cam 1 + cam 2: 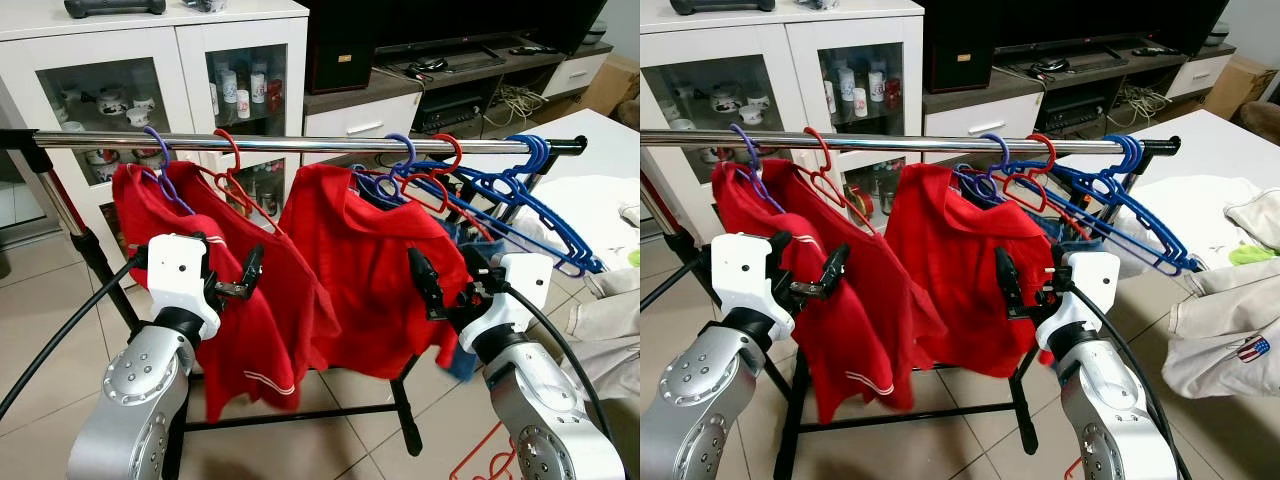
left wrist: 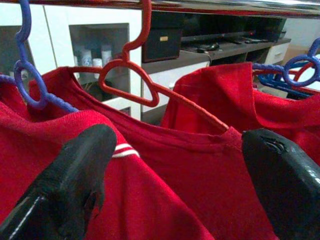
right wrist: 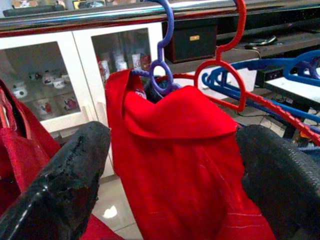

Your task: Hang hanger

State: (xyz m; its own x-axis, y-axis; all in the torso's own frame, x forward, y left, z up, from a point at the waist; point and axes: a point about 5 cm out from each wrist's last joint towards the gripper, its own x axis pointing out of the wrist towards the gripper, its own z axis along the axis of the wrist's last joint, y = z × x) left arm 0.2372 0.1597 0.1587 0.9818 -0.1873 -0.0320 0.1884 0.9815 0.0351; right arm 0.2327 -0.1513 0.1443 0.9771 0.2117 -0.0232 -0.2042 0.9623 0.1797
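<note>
White cabinets back a rail already carrying hangers; left claw and right claw gape empty before the shirts, apparently released.

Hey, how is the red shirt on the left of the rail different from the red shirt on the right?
The left red shirt shows white stripes at its hem and collar; the right red shirt looks plain. The left one hangs lower and flares toward the middle; the right one hangs squarer. The left sits before the left claw, the right before the right claw. Both hang on hangers from the chrome rail.
</note>
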